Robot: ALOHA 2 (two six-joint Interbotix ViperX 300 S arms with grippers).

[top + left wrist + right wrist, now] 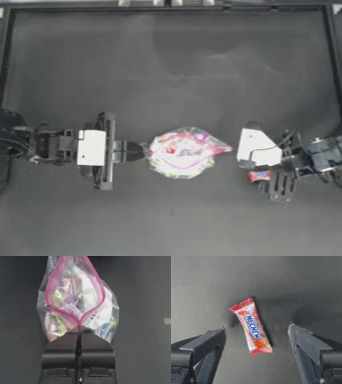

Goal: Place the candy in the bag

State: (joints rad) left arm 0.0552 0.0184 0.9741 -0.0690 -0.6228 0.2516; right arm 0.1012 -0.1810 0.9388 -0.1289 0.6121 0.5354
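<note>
Top view: we've got the left gripper (pixel 141 151) pinching the bag (pixel 182 152) mid-frame, mouth open. Candy (pixel 259 175) lies lower right on the table (pixel 167 65), btwn the right gripper (pixel 257 331)'s wide jaws; pickup & drop left.

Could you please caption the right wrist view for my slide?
Open right hand straddling small red-and-white wrapped candy lying on dark table.

Bag (pixel 182 152) mid-table (pixel 167 65), candy (pixel 259 175) well to its right.
</note>
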